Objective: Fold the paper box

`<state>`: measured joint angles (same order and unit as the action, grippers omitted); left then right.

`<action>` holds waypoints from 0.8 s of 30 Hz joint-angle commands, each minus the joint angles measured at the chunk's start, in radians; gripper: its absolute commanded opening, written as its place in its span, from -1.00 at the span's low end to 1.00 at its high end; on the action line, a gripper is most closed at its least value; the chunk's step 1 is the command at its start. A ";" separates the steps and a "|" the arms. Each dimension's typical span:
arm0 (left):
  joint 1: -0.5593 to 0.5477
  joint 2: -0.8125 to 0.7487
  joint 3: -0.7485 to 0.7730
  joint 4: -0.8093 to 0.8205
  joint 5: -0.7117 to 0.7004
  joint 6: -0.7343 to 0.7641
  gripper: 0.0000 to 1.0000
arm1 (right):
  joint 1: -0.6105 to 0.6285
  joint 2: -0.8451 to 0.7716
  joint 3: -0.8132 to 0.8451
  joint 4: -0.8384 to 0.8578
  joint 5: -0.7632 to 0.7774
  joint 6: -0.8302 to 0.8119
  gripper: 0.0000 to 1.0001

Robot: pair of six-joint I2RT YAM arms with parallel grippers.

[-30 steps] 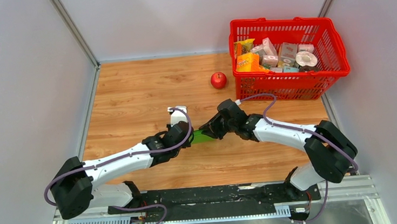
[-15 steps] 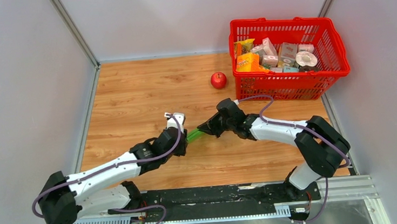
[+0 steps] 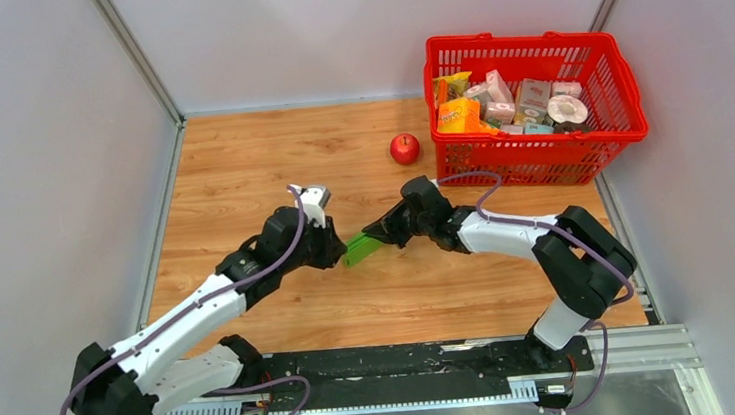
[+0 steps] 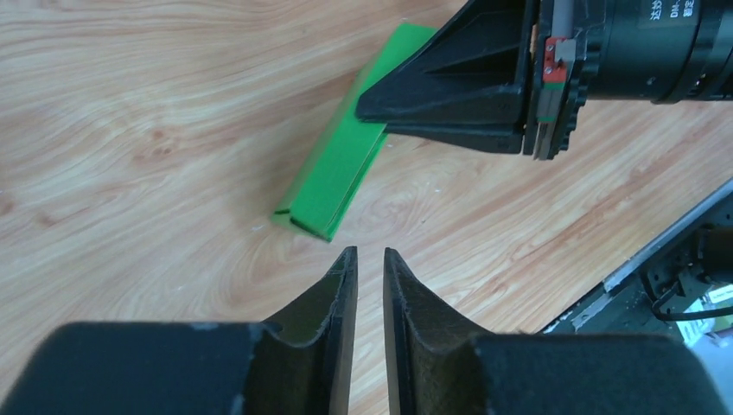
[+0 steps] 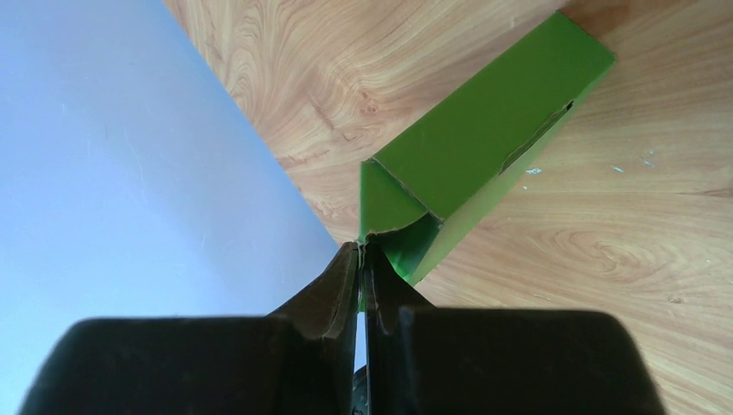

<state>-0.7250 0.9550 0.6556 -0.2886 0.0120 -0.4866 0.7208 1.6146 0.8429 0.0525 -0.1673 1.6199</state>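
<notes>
The paper box is near the middle of the wooden table, between the two claws. It has a long, narrow, hollow shape. In the top view it runs from about 8 o'clock to 2 o'clock.

Your right gripper is at the 2 o'clock end of it. In the right wrist view the two fingers are pressed together on a thin green edge at the near end of the box, so this claw is pinching the cardboard. From there the box goes away toward 1 o'clock, and you can see a narrow slot cut into its side. Its far end seems to lie on the wood, but I cannot tell this for sure.

Your left gripper is at the 8 o'clock end. In the left wrist view its fingers are spread only a little, with a narrow slit between them and nothing inside. The low end of the box is just beside the fingertips, at about 11 o'clock from them, and is not touching them.

A red apple stands well apart from the box, at about 1 o'clock. A red basket with small packages is at 2 o'clock, in the far right corner.
</notes>
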 commanded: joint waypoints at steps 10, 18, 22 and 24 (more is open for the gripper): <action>0.025 0.206 0.056 0.210 0.077 0.071 -0.57 | -0.012 0.064 -0.019 0.009 -0.009 -0.086 -0.82; 0.036 0.191 0.093 0.184 0.030 0.089 -0.29 | -0.012 0.045 -0.036 0.013 -0.008 -0.095 -0.81; 0.038 0.244 0.130 0.143 0.023 0.121 -0.24 | -0.012 0.033 -0.051 0.023 -0.009 -0.098 -0.80; 0.035 0.275 0.134 0.141 0.045 0.166 -0.23 | -0.012 0.031 -0.059 0.030 -0.015 -0.098 -0.80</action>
<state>-0.6922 1.1839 0.7380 -0.1452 0.0502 -0.4026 0.7116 1.6451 0.8261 0.1505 -0.1940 1.5669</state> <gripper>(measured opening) 0.376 0.099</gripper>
